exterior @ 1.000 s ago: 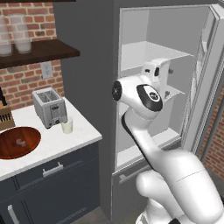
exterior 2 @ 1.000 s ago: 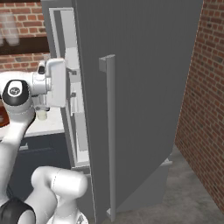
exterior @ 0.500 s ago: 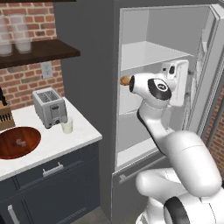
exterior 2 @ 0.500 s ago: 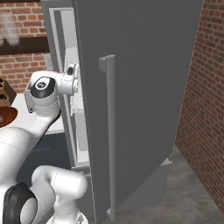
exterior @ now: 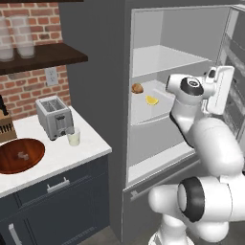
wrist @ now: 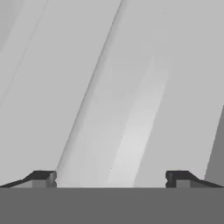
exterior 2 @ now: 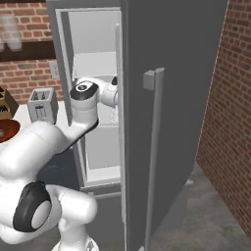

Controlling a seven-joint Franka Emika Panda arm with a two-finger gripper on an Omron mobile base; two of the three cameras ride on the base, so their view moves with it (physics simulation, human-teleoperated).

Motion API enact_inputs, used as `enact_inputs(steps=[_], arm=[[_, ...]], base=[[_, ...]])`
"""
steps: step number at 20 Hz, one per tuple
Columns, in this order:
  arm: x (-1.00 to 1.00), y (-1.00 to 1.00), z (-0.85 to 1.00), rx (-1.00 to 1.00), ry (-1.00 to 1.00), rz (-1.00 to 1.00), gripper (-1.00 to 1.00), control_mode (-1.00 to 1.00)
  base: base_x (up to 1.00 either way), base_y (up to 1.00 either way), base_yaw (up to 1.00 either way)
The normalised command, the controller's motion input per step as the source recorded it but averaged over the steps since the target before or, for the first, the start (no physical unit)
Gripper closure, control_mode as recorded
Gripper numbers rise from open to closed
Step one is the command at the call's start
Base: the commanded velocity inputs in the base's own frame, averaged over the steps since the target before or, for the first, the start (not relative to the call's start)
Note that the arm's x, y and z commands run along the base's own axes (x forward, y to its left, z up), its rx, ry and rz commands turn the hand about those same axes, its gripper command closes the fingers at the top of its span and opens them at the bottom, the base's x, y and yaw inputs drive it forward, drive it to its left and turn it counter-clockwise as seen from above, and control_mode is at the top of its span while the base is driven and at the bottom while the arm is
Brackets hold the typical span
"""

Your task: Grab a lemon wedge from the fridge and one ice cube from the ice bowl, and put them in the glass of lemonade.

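White arm swung right inside fridge [exterior: 95, 57], uncovering lemon wedge [exterior: 151, 100]; hand [wrist: 111, 178] spread wide, empty.

Three cameras set around the fridge [exterior: 191, 28]

My left base view faces its open inside from the counter [exterior: 91, 141] side; my right base view looks along its door's [exterior 2: 171, 73] outside, sharing the shelves; my hand view sits close against pale inner walls.

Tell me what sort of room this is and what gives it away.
A rendered home kitchen, most likely. The open fridge with white shelves holds a lemon wedge. Beside it a toaster and a wooden ice bowl sit on a white counter over dark cabinets, against a brick wall.
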Motion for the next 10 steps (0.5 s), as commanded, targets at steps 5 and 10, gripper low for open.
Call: enact_inputs(steps=[5, 10], arm=[[-0.01, -1.00, -0.10, 0.00, 0.00, -0.29, -1.00, -1.00], [-0.07, -0.91, -0.06, 0.00, -0.08, -0.12, -1.00, -1.00]], base=[[0.00, 0.00, 0.00], [0.00, 0.00, 0.00]])
